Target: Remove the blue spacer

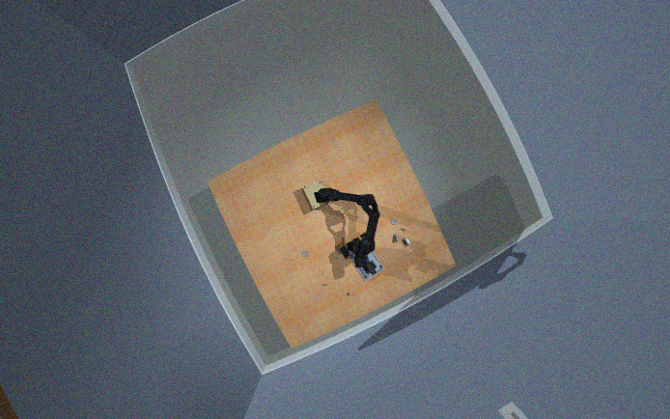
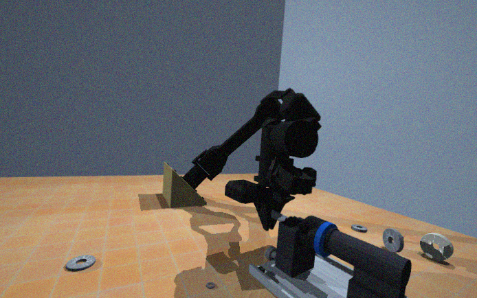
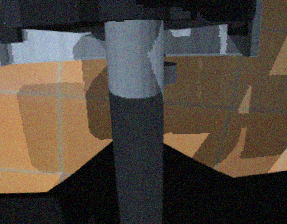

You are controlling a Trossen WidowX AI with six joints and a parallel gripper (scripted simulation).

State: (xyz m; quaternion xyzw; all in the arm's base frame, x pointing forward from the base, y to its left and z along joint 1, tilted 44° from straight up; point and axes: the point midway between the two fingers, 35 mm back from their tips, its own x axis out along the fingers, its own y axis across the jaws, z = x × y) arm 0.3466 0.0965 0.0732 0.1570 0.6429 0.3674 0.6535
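Observation:
The light grey shaft [image 2: 278, 216] [image 3: 134, 60] sticks out of the near side of the small dark block [image 2: 288, 248] toward the arm. My gripper [image 2: 269, 224] [image 3: 134, 147] is shut on the shaft's protruding end; a length of bare shaft shows between the fingers and the block. The blue spacer [image 2: 319, 240] stands upright on the line of the shaft, between the dark part behind the small block and the long dark cylindrical housing [image 2: 372, 255]. Whether the shaft still runs through the spacer is hidden. No other spacer on the shaft can be made out.
The fixture has a pale metal base [image 2: 326, 266]. A grey washer [image 2: 71, 265] [image 1: 304, 254] and a small ring [image 2: 210, 285] lie to one side. A flat ring [image 2: 359, 228] and two upright discs [image 2: 387, 238] [image 2: 427, 246] are on the other. The arm stands on a yellowish wedge [image 2: 179, 194] [image 1: 309, 193].

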